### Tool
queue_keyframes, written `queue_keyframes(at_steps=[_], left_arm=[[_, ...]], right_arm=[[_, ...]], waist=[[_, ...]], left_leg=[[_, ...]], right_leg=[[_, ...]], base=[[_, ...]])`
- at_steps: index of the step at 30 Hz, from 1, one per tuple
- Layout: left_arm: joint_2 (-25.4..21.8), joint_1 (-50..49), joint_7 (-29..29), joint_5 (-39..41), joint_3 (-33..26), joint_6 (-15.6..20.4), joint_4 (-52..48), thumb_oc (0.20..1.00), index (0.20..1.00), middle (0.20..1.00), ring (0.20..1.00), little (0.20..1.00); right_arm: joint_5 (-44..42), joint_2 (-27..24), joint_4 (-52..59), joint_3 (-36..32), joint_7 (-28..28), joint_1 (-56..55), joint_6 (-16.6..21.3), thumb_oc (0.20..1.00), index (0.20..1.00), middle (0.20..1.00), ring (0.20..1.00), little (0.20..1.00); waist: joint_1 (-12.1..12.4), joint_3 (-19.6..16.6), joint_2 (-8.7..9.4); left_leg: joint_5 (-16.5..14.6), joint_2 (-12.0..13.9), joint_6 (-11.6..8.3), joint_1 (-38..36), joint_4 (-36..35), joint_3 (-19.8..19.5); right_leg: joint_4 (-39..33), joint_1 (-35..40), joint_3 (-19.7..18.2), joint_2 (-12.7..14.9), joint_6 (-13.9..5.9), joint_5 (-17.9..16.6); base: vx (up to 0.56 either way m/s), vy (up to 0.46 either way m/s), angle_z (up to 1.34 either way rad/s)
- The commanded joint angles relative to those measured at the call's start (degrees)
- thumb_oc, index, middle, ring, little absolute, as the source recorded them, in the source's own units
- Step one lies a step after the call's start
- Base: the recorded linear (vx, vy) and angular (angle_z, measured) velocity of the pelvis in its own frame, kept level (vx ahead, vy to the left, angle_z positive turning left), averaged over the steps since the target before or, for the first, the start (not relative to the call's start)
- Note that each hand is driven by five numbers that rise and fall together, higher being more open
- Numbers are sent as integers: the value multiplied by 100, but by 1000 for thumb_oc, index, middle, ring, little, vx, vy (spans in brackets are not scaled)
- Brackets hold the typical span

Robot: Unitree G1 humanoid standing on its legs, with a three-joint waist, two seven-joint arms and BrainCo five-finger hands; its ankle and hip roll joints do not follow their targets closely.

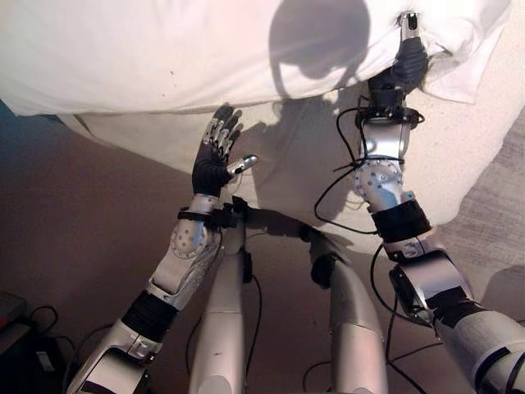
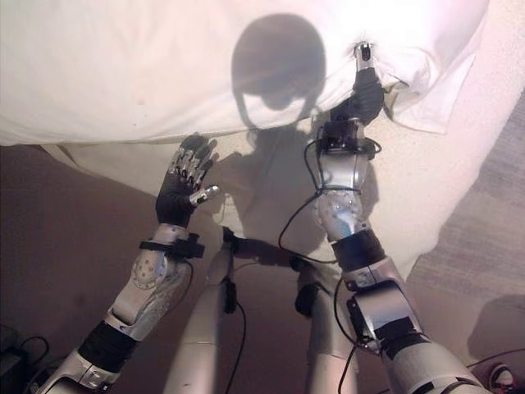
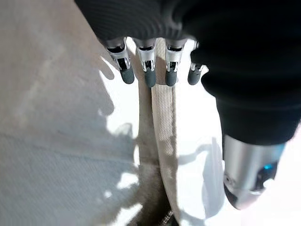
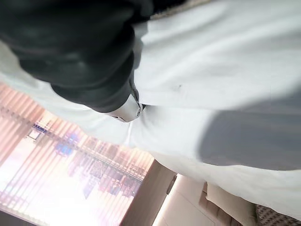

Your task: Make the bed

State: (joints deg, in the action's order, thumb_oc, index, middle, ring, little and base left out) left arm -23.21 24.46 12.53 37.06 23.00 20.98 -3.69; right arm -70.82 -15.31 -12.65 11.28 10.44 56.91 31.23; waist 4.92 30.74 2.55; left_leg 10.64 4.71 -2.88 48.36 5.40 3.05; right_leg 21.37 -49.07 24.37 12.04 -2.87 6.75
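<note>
A white duvet [image 1: 164,49] lies across the top of the bed, overhanging the cream mattress side [image 1: 295,156]. My right hand [image 1: 406,66] is at the duvet's near edge toward the right corner. Its thumb lies on top of the cloth, its fingers are tucked under, and the fabric bunches around the pinch. In the right wrist view the thumb [image 4: 124,108] presses into the white cloth. My left hand [image 1: 212,164] is held up in front of the mattress side, open with straight fingers [image 3: 148,70], holding nothing. A cream piped seam [image 3: 164,122] runs past them.
Brown floor [image 1: 74,230] lies to the left of the bed. A grey textured rug [image 1: 500,205] is on the right. Dark objects [image 1: 12,312] sit at the lower left corner. Window blinds [image 4: 61,179] show beyond the duvet in the right wrist view.
</note>
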Motion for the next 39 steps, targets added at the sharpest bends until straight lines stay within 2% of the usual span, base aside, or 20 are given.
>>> queue_keyframes(at_steps=[1, 3, 4, 6, 7, 8, 9, 12, 25, 31, 34, 37, 39], left_arm=[[298, 74, -748, 1541, 559, 103, -724, 1000, 1000, 1000, 1000, 1000], [447, 268, -868, 1924, 784, 36, -651, 1000, 1000, 1000, 1000, 1000], [672, 612, -1004, 2430, 1176, -116, -606, 1000, 1000, 1000, 1000, 1000], [979, 888, -1199, 3052, 1535, -352, -560, 1000, 1000, 1000, 1000, 1000], [990, 906, -1223, 3082, 1535, -354, -533, 1000, 1000, 1000, 1000, 1000], [1396, 1115, -1368, 3659, 1699, -486, -318, 1000, 1000, 1000, 1000, 1000], [1601, 1189, -1412, 3921, 1776, -559, -237, 1000, 1000, 1000, 1000, 1000], [1887, 1398, -1452, 4251, 1811, -481, 12, 1000, 1000, 1000, 1000, 1000], [1966, 1341, -1396, 4486, 1621, -197, 236, 1000, 1000, 1000, 1000, 1000], [1966, 1473, -1186, 4397, 1302, 139, 274, 1000, 1000, 1000, 1000, 1000], [1998, 1655, -1052, 4399, 850, 413, 353, 1000, 1000, 1000, 1000, 1000], [1996, 1725, -1009, 4382, 706, 503, 408, 1000, 1000, 1000, 1000, 1000], [2000, 1813, -927, 4372, 449, 684, 431, 1000, 1000, 1000, 1000, 1000]], right_arm=[[621, -48, 916, 153, -163, -63, 217, 200, 200, 200, 200, 200], [693, -15, 966, 208, -104, -108, 203, 200, 200, 200, 200, 200], [787, 70, 953, 285, -18, -201, 144, 200, 200, 200, 200, 200], [804, 157, 909, 348, 36, -233, 96, 200, 200, 200, 200, 200], [804, 145, 910, 347, 35, -236, 96, 200, 200, 200, 200, 200], [802, 237, 882, 436, 19, -240, 79, 200, 200, 200, 200, 200], [781, 294, 879, 465, 6, -250, 80, 200, 200, 200, 200, 200], [695, 358, 871, 514, -96, -278, 99, 200, 200, 200, 200, 200], [616, 276, 845, 517, -161, -267, 157, 200, 200, 200, 200, 200], [640, 282, 832, 461, -89, -374, 182, 200, 200, 200, 200, 200], [576, 292, 814, 455, -137, -457, 161, 200, 200, 200, 200, 200], [564, 297, 795, 443, -165, -469, 164, 200, 200, 200, 200, 200], [542, 334, 796, 425, -212, -550, 145, 200, 200, 200, 200, 200]], waist=[[-265, -95, 205], [-301, -95, 225], [-393, -95, 264], [-481, -95, 308], [-476, -95, 299], [-560, -95, 345], [-599, -95, 364], [-657, -95, 374], [-648, -95, 342], [-629, -95, 344], [-611, -95, 368], [-617, -95, 362], [-623, -95, 354]], left_leg=[[-1007, -92, -154, -293, 568, 240], [-1009, -99, -147, -287, 567, 246], [-998, -98, -143, -280, 562, 242], [-990, -100, -140, -273, 562, 245], [-989, -101, -140, -274, 558, 246], [-984, -107, -134, -272, 554, 254], [-981, -111, -135, -273, 548, 255], [-976, -122, -124, -287, 521, 251], [-963, -128, -103, -276, 505, 254], [-949, -113, -116, -278, 489, 224], [-958, -97, -119, -264, 504, 200], [-963, -91, -121, -263, 509, 196], [-974, -82, -124, -256, 527, 193]], right_leg=[[-1120, 392, 105, 116, -779, -1323], [-1124, 388, 104, 117, -784, -1332], [-1132, 385, 104, 123, -789, -1344], [-1143, 381, 99, 122, -796, -1355], [-1144, 380, 99, 123, -797, -1354], [-1152, 377, 83, 113, -801, -1359], [-1157, 375, 71, 106, -805, -1363], [-1168, 367, 50, 102, -824, -1365], [-1155, 328, 41, 97, -849, -1381], [-1141, 330, 83, 91, -850, -1370], [-1129, 325, 104, 83, -859, -1354], [-1128, 329, 112, 84, -859, -1348], [-1115, 318, 106, 85, -851, -1346]], base=[[0, 0, 0], [0, 0, 0], [0, 0, 0], [0, 0, 0], [0, 0, 0], [0, 0, 0], [0, 0, 0], [-4, 4, -1], [0, 0, 0], [0, 0, 0], [0, 0, 0], [0, 0, 0], [0, 0, 0]])
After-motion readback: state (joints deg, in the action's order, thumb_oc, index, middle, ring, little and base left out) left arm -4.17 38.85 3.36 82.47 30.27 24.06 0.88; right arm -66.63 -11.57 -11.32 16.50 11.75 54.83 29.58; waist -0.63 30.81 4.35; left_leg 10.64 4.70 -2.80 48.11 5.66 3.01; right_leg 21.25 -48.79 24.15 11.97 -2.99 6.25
